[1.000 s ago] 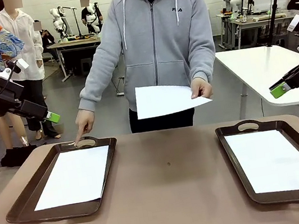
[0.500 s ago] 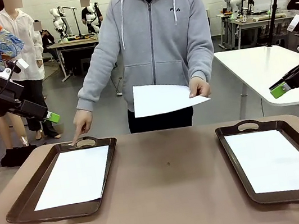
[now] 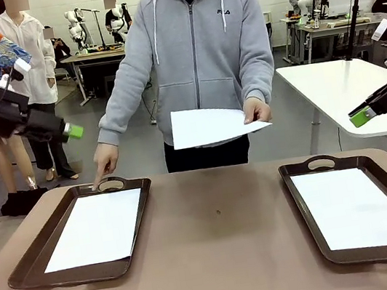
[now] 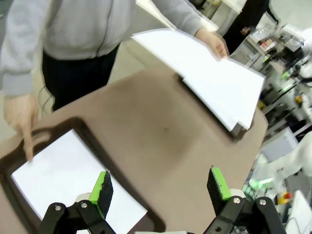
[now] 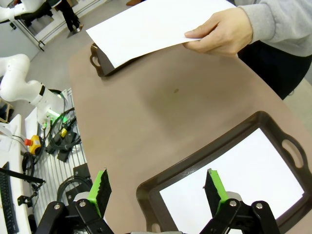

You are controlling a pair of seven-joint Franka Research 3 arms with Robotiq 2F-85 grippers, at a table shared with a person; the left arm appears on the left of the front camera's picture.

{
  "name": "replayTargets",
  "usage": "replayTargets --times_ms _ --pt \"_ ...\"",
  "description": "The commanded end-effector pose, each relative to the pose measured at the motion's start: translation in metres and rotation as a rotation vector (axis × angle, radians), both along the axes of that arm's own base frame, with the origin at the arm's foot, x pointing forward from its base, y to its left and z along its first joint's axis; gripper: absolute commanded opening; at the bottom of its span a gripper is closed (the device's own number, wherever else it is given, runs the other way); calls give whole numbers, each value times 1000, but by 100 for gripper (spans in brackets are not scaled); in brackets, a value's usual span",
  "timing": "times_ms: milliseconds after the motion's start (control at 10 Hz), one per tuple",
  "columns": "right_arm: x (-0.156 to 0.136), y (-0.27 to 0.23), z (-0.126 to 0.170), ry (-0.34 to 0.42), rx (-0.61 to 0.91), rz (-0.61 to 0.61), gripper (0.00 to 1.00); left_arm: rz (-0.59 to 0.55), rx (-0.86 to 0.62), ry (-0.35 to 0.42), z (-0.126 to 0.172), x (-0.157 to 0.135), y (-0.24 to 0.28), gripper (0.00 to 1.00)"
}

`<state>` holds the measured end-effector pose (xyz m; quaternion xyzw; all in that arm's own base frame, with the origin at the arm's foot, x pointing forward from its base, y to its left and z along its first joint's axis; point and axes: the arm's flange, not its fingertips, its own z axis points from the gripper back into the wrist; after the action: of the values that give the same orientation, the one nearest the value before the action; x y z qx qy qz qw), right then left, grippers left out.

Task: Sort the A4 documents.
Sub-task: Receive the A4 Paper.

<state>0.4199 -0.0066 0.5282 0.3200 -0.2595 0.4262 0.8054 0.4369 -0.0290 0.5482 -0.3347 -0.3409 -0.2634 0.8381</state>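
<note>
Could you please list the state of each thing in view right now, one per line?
Held sheet: gripped in the person's hand, above the table.
Left tray: holds one flat sheet; the person's other hand points at its far handle.
Right tray: holds one flat sheet.
Left end effector: open, empty.
Right end effector: open, empty.

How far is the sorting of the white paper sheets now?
Done: one white paper sheet lies in the left dark brown tray, one in the right tray. In hand: the person's hand holds another sheet, finger pointing left. Left: placing it; both grippers open.
</note>
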Motion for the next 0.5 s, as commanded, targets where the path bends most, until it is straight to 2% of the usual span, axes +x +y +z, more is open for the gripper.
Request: replayTargets --times_ms 0,200,400 --pt "0 1 0 -1 4 4 100 -95 -164 40 -12 52 -14 100" --pt "0 1 0 -1 4 4 100 -115 -309 140 -35 94 -38 100" --pt "0 1 0 -1 4 4 100 -107 -404 206 -55 116 -52 100"
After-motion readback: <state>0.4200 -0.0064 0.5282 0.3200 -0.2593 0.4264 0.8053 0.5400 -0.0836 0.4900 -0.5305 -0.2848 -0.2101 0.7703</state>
